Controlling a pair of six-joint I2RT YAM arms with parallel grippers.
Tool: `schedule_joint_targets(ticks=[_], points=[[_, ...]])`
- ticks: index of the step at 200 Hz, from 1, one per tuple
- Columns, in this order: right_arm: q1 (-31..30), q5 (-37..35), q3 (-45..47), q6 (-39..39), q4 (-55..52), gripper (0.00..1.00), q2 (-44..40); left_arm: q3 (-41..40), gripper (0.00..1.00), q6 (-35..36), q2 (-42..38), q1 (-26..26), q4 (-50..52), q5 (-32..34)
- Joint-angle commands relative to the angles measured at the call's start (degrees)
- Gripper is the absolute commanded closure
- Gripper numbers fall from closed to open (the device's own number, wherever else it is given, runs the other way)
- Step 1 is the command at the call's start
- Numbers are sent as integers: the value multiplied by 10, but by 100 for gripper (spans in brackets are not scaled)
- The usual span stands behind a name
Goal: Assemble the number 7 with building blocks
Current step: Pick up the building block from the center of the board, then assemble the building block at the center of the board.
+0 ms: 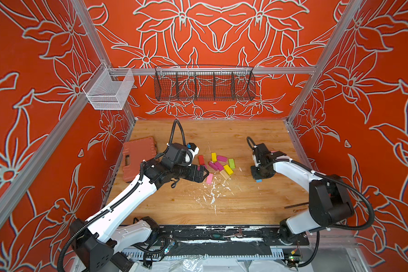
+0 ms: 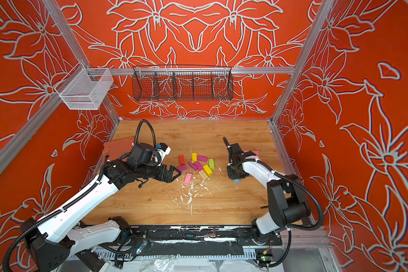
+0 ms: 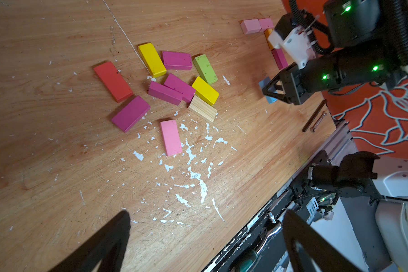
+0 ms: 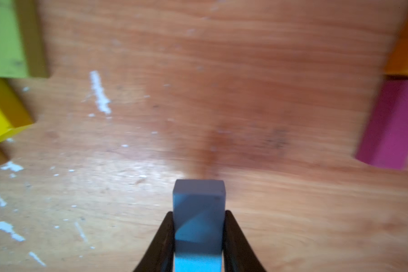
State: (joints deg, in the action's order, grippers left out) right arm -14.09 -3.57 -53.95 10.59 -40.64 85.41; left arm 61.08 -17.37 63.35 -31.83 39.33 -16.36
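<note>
- my right gripper [image 4: 198, 213] is pinching a blue block [image 4: 198, 195] by its long sides, and one end of the block pokes out past the fingertips. the wrist view is blurred, so i cannot tell whether the block touches the table [image 1: 233, 207].
- the started number 7 [image 3: 266, 23] lies beside that arm and is partly hidden by it. two light pink blocks [image 3: 250, 26] lie end to end as the bar, then an orange block [image 3: 267, 33] and a magenta block [image 3: 279, 58] run on as the stem.
- the blue block is near the free end of that magenta block, off to one side and not touching it.
- my left gripper [image 3: 207, 213] is spread wide and holds nothing. it hangs at the edge of the loose blocks [image 3: 179, 86].
- that pile sits mid-table, well apart from the number 7. i see a red block [image 3: 112, 81], two yellow ones, a green block [image 3: 205, 68], a bare wood block [image 3: 203, 108] and several magenta ones.
- a single pink block [image 3: 171, 137] lies just outside the pile, among white flecks.
- a red-brown tool case [image 1: 139, 157] lies by the table's left edge, behind my left arm.
</note>
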Motion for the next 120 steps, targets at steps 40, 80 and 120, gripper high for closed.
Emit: schedule_joint_targets(ticks=[40, 80, 120], points=[[122, 13, 15, -62, 35, 69, -27, 3, 2, 5, 1, 12, -24, -22], [142, -47, 58, -92, 99, 69, -34, -1, 2, 0, 3, 29, -35, -43], [169, -46, 53, -112, 94, 69, -27, -10, 2, -9, 2, 39, -62, -69]])
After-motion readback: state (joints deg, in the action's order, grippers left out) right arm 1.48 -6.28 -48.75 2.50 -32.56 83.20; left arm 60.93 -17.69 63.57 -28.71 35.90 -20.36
